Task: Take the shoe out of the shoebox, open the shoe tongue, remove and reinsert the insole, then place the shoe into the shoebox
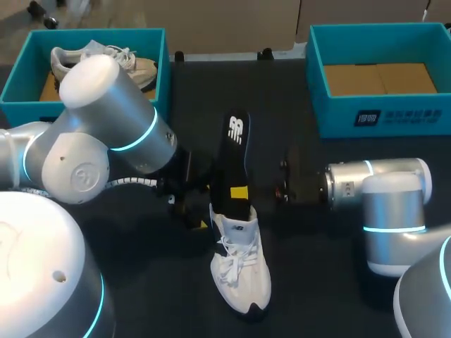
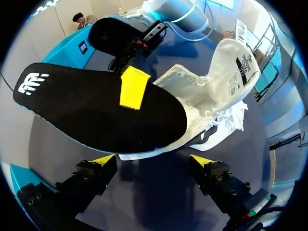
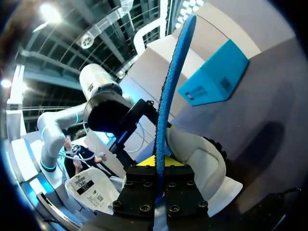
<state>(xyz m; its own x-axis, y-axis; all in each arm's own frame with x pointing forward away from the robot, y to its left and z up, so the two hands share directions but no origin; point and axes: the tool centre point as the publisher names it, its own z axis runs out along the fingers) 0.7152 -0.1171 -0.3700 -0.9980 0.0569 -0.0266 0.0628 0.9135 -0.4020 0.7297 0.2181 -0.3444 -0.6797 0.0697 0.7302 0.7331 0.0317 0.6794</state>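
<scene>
A white shoe [image 1: 241, 271] lies on the black table, its heel toward the boxes and its tongue [image 2: 234, 65] folded open. The black insole [image 1: 236, 158] sticks out of the shoe's heel opening and slants upward. My right gripper [image 1: 240, 192] is shut on the insole's lower part; one yellow tip [image 2: 134, 87] presses on its black face. In the right wrist view the insole [image 3: 168, 96] stands edge-on, showing its blue underside, clamped in the gripper [image 3: 160, 164] with the shoe [image 3: 204, 161] just beside it. My left gripper [image 2: 153, 161] is open next to the shoe's heel, its fingertips [image 2: 103, 160] beside the insole, touching nothing.
A teal shoebox [image 1: 17, 84] at the back left holds a second white shoe [image 1: 134, 63]. Another teal shoebox [image 1: 317, 84] at the back right shows only its cardboard floor. My left arm's elbow [image 1: 106, 105] rises over the left box's front.
</scene>
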